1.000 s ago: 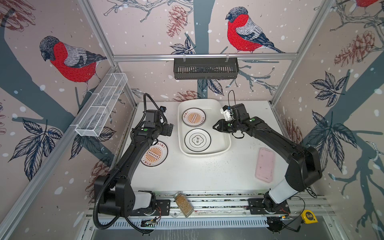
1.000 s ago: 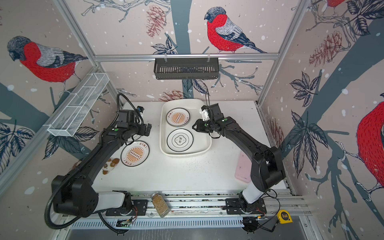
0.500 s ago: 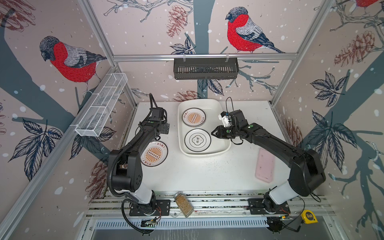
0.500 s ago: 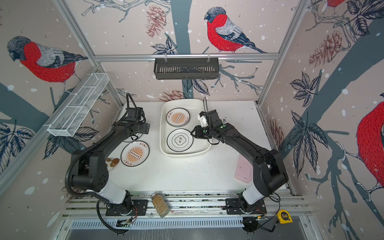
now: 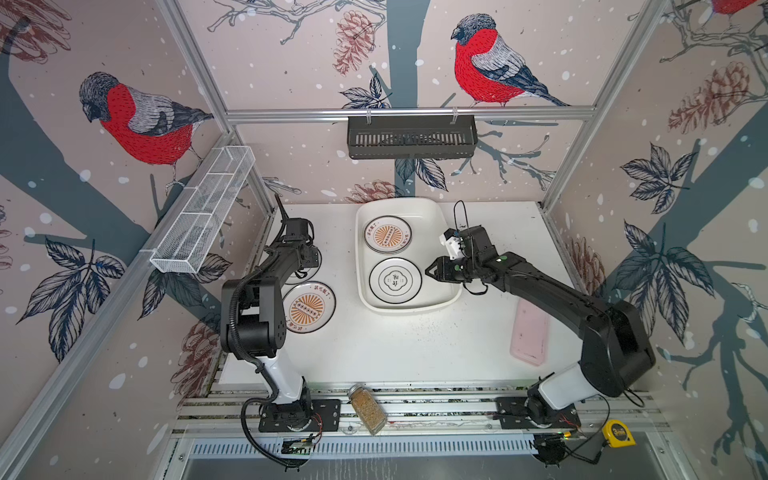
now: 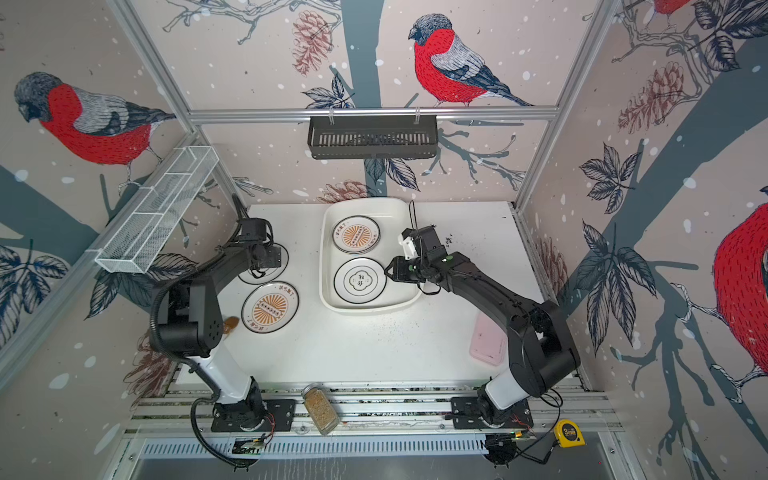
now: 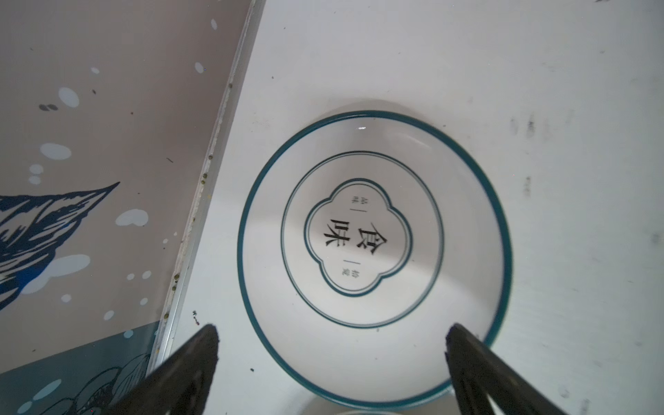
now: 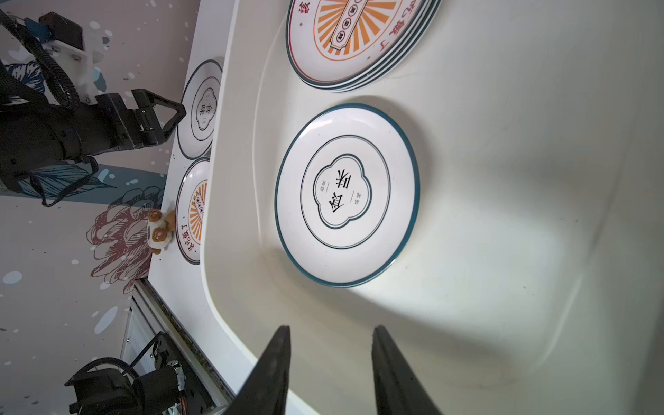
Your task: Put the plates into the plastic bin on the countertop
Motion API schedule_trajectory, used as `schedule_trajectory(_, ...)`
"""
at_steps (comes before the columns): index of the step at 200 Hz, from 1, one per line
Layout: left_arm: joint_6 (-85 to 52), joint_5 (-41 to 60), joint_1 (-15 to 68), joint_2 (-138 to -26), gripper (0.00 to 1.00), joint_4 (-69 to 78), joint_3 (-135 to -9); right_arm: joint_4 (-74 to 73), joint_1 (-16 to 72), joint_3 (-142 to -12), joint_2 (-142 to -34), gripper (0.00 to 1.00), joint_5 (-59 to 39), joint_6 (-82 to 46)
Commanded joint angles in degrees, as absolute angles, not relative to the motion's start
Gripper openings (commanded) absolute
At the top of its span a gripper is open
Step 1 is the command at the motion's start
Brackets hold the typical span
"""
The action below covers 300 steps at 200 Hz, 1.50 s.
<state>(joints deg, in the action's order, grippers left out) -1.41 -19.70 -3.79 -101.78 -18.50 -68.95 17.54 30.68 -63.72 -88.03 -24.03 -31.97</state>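
Plates sit in four spots. Inside the bin, both top views show a sunburst stack at the far end and one emblem plate flat beside it, nearer the rails. The right wrist view cuts the stack off. I see about four rims, exact count unclear.

On the countertop, left of the bin, lies a single sunburst plate, with a second emblem plate beyond it toward the back wall. The top views hide most of that one under the left gripper, leaving only rim arcs. The left wrist view shows it nearly whole.

Left gripper: jaws wide, empty, over that plate's near rim. One finger covers a bit of rim; contact can't tell.

Right gripper: narrow gap, nothing between, over the bin floor near the emblem plate, clear of it. Height hard to judge.

A small toy sits by the sunburst plate, half hidden behind the left arm from above. The pink tray is partly under the right arm.
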Motion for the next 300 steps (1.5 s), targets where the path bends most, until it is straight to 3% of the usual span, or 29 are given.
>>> schedule_trajectory(1, -2.99, -20.14, -5.26, -102.46, 0.98, -15.73, -68.28, 16.17, 30.86, -63.46, -87.64, 0.40, -23.08, -33.19)
schedule_trajectory(130, -4.88, -9.52, -16.20, -106.54, 0.97, -11.74, -66.80, 17.40, 30.86, -62.75, -85.87, 0.40, -20.80, -34.65)
schedule_trajectory(300, -6.13, 4.36, -16.88, -115.16, 0.91, -11.80, -71.80, 17.34, 31.29, -61.23, -84.57, 0.40, -18.44, -36.47)
